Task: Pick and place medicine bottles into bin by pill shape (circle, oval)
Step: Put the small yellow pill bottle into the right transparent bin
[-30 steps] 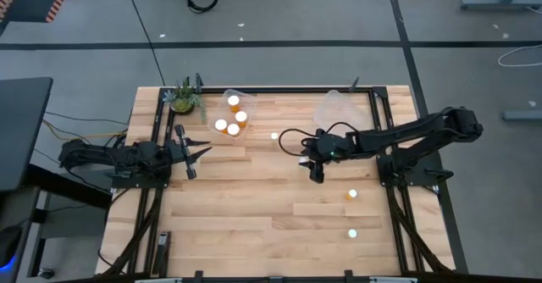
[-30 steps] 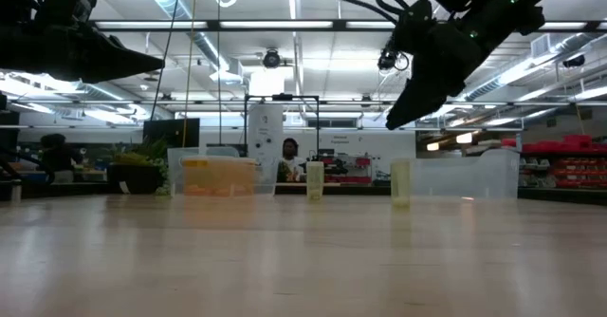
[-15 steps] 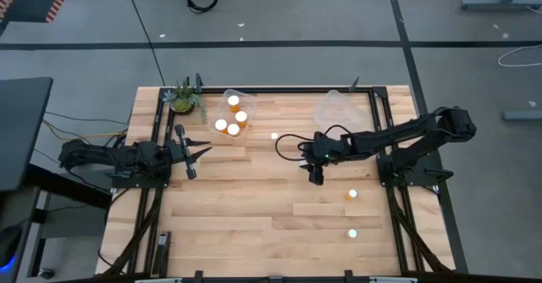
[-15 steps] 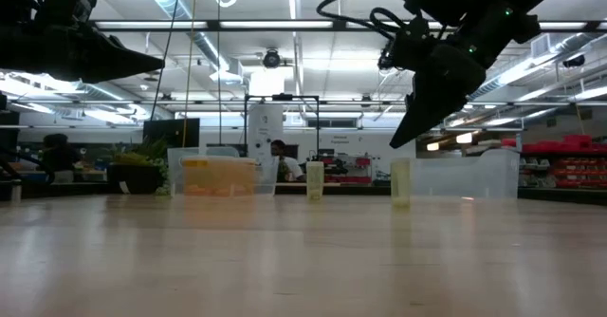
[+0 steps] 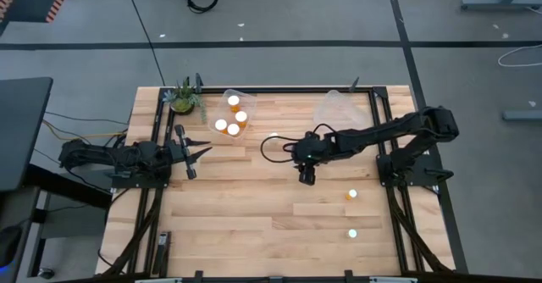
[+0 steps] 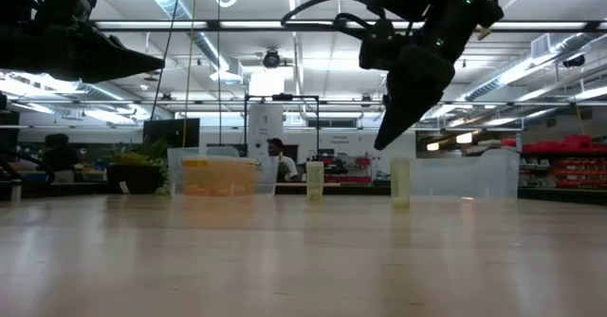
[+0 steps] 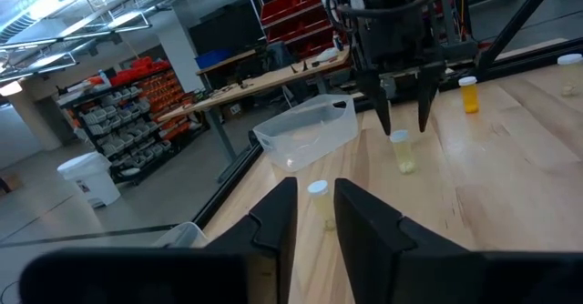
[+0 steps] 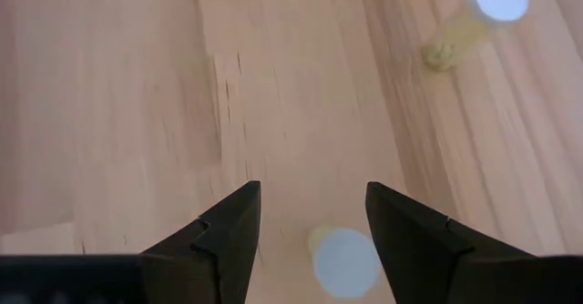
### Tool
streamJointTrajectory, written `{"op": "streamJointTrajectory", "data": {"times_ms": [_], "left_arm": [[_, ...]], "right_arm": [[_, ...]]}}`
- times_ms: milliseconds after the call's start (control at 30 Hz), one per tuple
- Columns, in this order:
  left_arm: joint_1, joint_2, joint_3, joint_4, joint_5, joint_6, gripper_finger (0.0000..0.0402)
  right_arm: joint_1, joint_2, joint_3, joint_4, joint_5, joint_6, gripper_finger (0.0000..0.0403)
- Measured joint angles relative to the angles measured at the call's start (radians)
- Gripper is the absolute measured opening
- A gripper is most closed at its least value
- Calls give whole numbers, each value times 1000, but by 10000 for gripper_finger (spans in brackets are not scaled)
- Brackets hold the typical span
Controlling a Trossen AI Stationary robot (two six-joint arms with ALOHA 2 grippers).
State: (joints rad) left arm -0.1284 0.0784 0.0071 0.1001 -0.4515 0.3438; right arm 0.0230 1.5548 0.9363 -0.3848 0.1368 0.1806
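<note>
- Stocked bin (image 5: 227, 97): clear tub at the table's (image 5: 254, 207) far edge. It holds several white-capped medicine bottles (image 5: 241, 116), apparently already sorted. Taken as the landmark below.
- Empty bin (image 5: 339, 109): along the same edge as the stocked bin, well apart from it; presumably meant for the other pill shape.
- Right gripper (image 5: 306, 176): well apart from the stocked bin, out toward the middle of the table and pointing down. Its fingers (image 8: 228, 236) are spread and grip nothing. They straddle the white cap of an upright bottle (image 8: 346, 260), which looks like lining up for a pick.
- Left gripper (image 5: 190, 152): waiting near the stocked bin, toward the left arm's base. Its fingers (image 7: 273, 217) are parted by a narrow gap with nothing between them.
- Loose bottles: one near the stocked bin (image 5: 273, 135), and two far from it beyond the right gripper (image 5: 351, 195) (image 5: 352, 232).
- Plant (image 5: 182, 97): just beside the stocked bin, at the table's corner.
- Hidden or unclear: from above the right gripper covers the target bottle. No view shows the pill shape inside any bottle, so I cannot tell which bin this one belongs in.
</note>
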Motion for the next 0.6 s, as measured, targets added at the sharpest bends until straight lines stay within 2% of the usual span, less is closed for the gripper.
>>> {"op": "streamJointTrajectory", "data": {"times_ms": [333, 600], "left_arm": [[0, 0, 0, 0, 0, 0, 91], [0, 0, 0, 0, 0, 0, 80]], "right_arm": [[0, 84, 50, -45, -10, 28, 212], [0, 86, 50, -82, -17, 71, 212]]}}
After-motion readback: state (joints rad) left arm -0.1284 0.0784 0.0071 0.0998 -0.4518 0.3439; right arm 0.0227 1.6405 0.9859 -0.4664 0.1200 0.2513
